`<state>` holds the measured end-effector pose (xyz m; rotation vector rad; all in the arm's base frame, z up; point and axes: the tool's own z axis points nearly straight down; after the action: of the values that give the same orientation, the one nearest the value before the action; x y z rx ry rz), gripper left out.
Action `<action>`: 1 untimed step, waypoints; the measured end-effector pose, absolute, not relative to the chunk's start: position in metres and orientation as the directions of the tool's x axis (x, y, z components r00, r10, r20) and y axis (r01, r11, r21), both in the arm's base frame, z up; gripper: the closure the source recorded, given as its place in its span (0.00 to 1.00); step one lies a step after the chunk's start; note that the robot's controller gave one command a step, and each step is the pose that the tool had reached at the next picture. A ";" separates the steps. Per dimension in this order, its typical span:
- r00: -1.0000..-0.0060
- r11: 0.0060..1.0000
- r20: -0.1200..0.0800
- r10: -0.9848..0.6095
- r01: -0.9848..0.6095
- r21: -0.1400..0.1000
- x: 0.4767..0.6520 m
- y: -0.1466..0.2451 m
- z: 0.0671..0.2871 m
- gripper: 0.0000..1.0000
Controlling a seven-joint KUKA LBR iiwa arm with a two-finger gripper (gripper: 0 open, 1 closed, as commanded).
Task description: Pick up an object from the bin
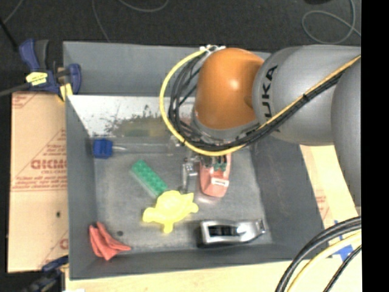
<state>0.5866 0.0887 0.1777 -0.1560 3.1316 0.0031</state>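
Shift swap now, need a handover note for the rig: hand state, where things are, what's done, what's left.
Hand: low in the bin, right of centre, over a pink block; open or shut, cannot tell.
Nearby: green brick, yellow toy, black-and-silver gadget.
Done: hand is down at the pink block.
Left: grasp and lift; the block looks to lie on the floor.

Laid on the bin (121, 194) floor: green brick (148, 177), yellow toy (170, 210), pink block (213, 186), black gadget (230, 232); red piece (105, 242) lower left, blue cap (103, 148) upper left.
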 end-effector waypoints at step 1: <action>-0.998 0.998 -0.013 -0.063 -0.063 0.001 0.562 0.076 0.124 0.00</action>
<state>0.5618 0.0763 0.1242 -0.0988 3.1267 0.0023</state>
